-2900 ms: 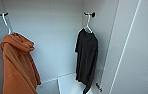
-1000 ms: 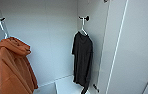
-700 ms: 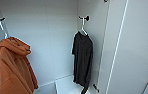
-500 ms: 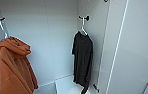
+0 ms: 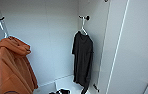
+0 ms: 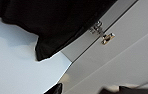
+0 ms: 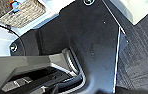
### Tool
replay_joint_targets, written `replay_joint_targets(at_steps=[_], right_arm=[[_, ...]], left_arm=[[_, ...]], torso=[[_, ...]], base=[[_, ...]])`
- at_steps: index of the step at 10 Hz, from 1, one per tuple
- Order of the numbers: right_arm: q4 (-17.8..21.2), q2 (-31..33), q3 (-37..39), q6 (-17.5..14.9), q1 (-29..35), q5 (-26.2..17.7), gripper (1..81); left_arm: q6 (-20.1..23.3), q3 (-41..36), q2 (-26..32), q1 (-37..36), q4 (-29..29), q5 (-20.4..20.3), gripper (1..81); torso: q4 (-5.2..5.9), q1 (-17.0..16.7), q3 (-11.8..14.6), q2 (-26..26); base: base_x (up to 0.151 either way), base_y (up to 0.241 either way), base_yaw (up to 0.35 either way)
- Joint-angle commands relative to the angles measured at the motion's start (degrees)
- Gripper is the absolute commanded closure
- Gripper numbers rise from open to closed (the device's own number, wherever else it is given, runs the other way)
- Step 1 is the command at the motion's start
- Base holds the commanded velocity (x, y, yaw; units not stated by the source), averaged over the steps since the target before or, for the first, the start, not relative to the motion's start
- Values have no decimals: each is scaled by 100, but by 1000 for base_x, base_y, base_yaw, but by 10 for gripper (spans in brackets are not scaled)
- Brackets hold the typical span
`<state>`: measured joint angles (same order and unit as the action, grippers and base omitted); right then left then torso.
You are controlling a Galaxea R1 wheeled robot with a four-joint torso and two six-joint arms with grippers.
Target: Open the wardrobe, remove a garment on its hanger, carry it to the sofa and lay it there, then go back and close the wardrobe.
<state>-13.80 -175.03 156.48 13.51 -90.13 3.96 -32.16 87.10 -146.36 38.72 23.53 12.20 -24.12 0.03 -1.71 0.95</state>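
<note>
The wardrobe [image 5: 120, 47] is standing open and the garment [image 5: 83, 60] is hanging on its hanger [image 5: 83, 27], though neither gripper's opening can be told.

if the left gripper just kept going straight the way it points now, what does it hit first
Most likely the lower hem of the black garment, which hangs directly ahead in the left wrist view. Beside it are the wardrobe's white side panel and a metal hinge. Depth is unclear, so this is a judgement.
</note>
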Motion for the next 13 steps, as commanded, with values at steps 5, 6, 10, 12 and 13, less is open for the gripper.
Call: replay_joint_targets(at_steps=[5, 6, 10, 12, 13], right_arm=[[0, 18, 4, 20, 297, -273, 10], [9, 10, 4, 20, 306, -273, 10], [-17, 10, -4, 29, 271, -273, 10], [-26, 1, -4, 29, 262, -273, 10], [0, 1, 4, 29, 271, -273, 10]], left_arm=[[-2452, 553, -456, -3119, -59, 81, 10], [-2741, 633, -517, -3444, -59, 72, 10], [-3490, 1046, -755, -4315, -68, 89, 10], [-3857, 1370, -877, -4701, -68, 81, 10], [-4061, 1555, -948, -4911, -68, 81, 10]], torso=[[0, 5, -5, -2], [0, 5, -5, -2], [0, 9, -6, -4], [0, 9, -9, -4], [0, 9, -9, -4]], base=[[0, 0, 0], [0, 0, 0], [0, 0, 0], [0, 0, 0], [0, 0, 0]])
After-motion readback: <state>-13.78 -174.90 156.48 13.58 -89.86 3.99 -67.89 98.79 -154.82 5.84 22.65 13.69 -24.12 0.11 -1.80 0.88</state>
